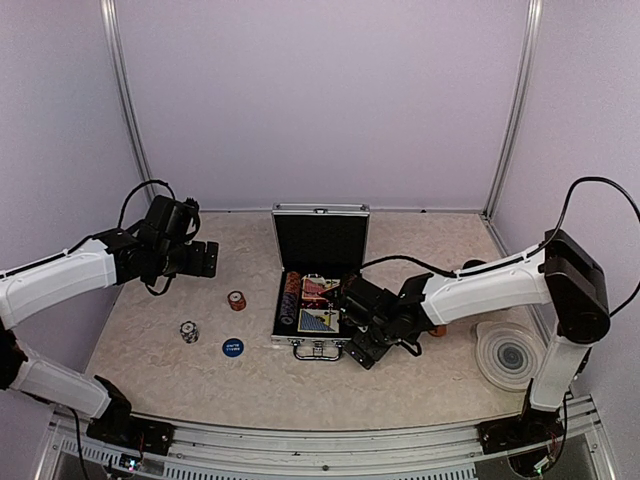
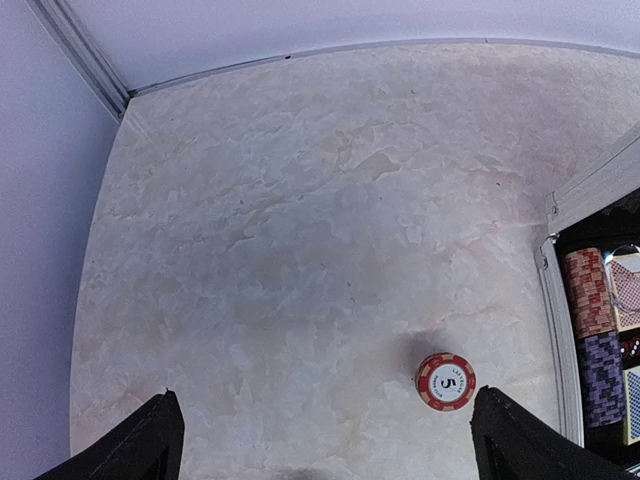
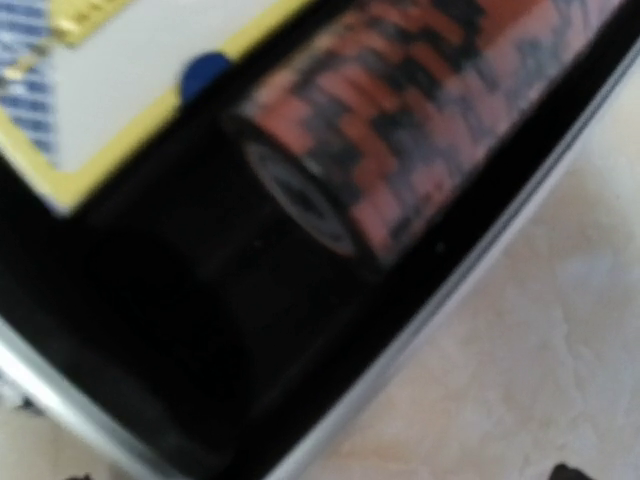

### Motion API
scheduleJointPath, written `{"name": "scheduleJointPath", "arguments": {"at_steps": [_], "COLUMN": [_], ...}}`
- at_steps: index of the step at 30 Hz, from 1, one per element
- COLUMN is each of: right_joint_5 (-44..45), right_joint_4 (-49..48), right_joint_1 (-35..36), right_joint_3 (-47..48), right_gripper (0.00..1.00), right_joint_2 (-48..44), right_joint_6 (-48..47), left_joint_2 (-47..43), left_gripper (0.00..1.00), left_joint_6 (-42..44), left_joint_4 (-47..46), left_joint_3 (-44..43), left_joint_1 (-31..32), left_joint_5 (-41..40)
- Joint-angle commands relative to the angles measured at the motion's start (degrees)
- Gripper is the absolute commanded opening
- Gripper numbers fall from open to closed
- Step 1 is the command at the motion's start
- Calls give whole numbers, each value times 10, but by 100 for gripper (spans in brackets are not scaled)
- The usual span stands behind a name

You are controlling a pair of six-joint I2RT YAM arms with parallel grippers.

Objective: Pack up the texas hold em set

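1. The step in hand, as I judge it, is gathering the loose pieces into the open case (image 1: 320, 240). The case stands mid-worktop (image 1: 440, 250) with its lid up, and chip rows (image 2: 590, 295) and card decks (image 1: 320, 321) sit inside
2. The left end effector (image 2: 325, 410) hovers released and empty, fingers (image 2: 140, 440) spread wide, above the red chip stack (image 1: 237, 300). That stack stands left of the case, apart from it
3. The right end effector (image 1: 348, 298) hangs low over the case's right side, released, with nothing held
4. Outside the case, nearer the front edge, are a black-and-white chip stack (image 1: 189, 331) and a blue button (image 1: 232, 347)
5. The next move probably calls for the left arm to drop straight down, straddle the red stack and close evenly so it does not topple
6. There is bare worktop all round that stack. The case's raised rim (image 2: 556, 330) must be cleared going in, and the right arm crowds that side
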State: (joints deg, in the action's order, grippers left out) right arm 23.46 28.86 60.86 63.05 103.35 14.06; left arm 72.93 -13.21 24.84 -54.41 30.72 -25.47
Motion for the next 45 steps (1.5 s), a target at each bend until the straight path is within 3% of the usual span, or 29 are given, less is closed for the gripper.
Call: {"name": "scheduleJointPath", "arguments": {"at_steps": [1, 29, 45], "right_joint_5": [25, 32, -10], "right_joint_4": [-4, -26, -18], "right_joint_1": [-22, -98, -98], "right_joint_3": [-6, 50, -18], "right_gripper": [99, 99, 99], "right_joint_2": [14, 42, -128], "right_joint_6": [19, -14, -11], "left_joint_2": [6, 9, 92], "left_gripper": [99, 99, 99], "left_joint_6": [3, 3, 13], "left_joint_4": [-6, -5, 21], "left_joint_3": [-1, 0, -17], "left_joint_1": [2, 2, 14], "left_joint_5": [2, 3, 71]}}
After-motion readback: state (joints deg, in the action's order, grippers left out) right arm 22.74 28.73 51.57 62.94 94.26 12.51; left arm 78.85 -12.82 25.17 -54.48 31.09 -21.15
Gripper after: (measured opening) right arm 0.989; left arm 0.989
